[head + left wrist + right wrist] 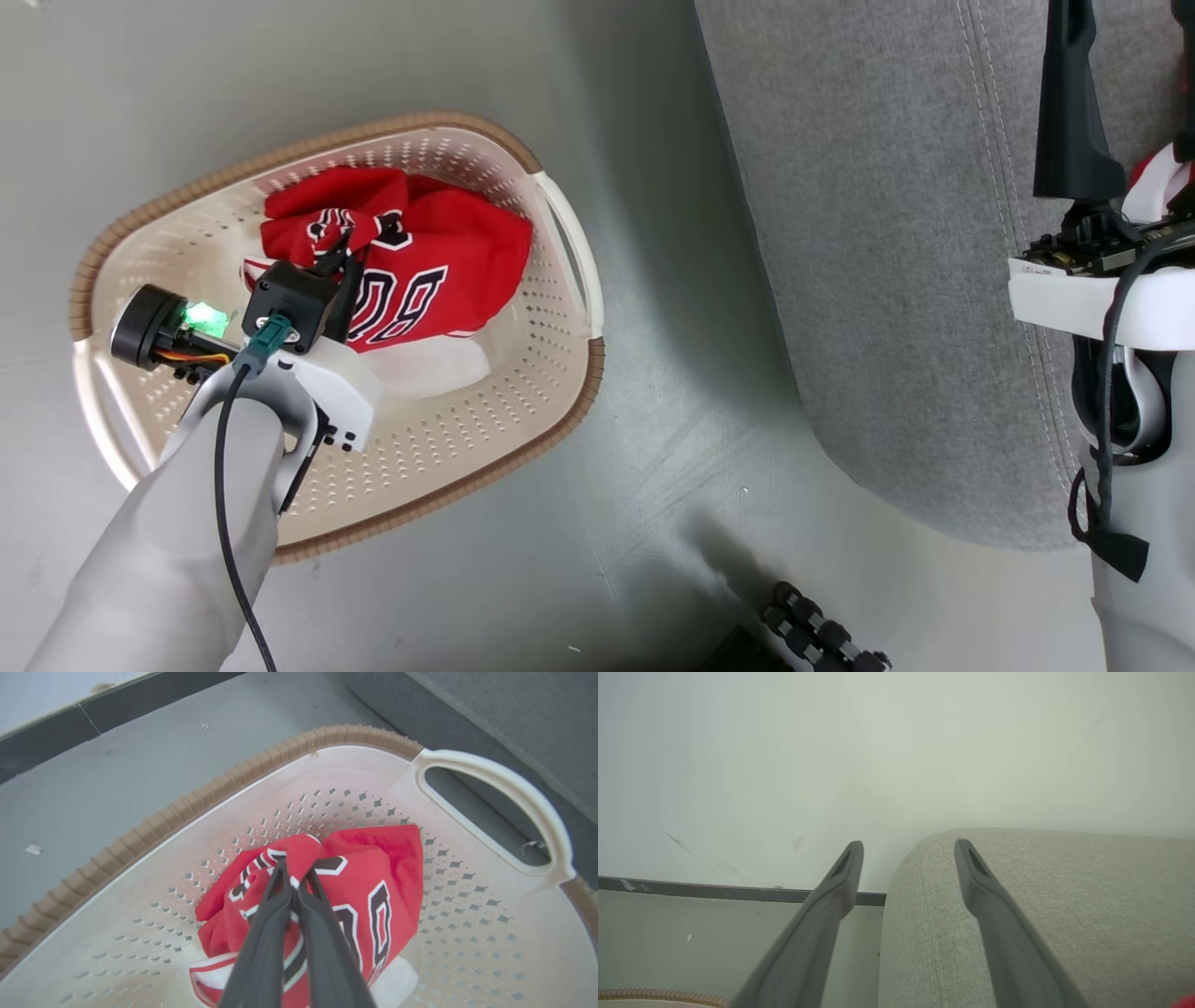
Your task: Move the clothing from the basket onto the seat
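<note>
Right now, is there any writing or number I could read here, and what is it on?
On the clothing: black, white-edged characters, two rounded ones like "0" or "8"; folds and the left gripper hide the rest, so no whole word or number reads.
Nothing else legible.

Head view down on basket [485,411] and seat [887,280], left wrist close inside basket, right wrist along seat
</note>
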You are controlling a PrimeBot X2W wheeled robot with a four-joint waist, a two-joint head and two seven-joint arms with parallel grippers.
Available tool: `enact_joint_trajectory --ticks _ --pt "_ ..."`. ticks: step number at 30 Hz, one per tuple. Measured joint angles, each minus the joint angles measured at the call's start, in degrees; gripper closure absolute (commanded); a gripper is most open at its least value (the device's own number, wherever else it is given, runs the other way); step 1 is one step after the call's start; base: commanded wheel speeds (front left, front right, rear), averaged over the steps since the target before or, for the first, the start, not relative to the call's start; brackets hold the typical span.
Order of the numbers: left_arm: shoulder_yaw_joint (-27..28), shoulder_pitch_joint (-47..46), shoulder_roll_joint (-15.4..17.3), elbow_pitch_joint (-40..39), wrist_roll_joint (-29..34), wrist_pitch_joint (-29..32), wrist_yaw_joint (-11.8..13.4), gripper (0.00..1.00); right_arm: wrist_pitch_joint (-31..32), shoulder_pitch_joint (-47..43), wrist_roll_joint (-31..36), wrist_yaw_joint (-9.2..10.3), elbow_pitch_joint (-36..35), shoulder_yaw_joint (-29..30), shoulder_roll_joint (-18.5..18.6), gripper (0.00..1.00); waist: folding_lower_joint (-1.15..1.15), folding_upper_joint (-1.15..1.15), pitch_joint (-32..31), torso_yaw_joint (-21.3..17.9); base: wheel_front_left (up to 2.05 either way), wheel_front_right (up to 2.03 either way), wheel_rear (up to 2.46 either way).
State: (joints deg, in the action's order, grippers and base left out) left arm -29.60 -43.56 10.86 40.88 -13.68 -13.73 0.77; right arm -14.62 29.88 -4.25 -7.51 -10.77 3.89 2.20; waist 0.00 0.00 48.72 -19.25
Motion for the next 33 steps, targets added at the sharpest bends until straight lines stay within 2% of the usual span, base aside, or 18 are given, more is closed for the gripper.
enact_joint_trajectory --ticks 19,28,33 --pt "5.1 3.7 1.0 -14.9 -2.6 -0.5 0.1 1.00 0.0 -0.1 3.8 0.00 4.7 -1.3 0.1 0.00 0.00 0.00 -9.0 5.5 0.00 0.00 0.00" --pt "6.9 6.0 2.6 -20.9 -3.7 -0.6 0.1 1.00 0.0 -0.4 4.6 0.00 6.5 -2.1 0.2 0.00 0.00 0.00 -13.9 7.5 0.00 0.00 0.00" --pt "7.5 8.0 4.8 -23.5 -3.7 -0.6 0.1 1.00 0.0 -2.0 5.6 0.00 8.1 -3.0 0.2 0.00 0.00 0.00 -17.3 8.7 0.00 0.00 0.00"
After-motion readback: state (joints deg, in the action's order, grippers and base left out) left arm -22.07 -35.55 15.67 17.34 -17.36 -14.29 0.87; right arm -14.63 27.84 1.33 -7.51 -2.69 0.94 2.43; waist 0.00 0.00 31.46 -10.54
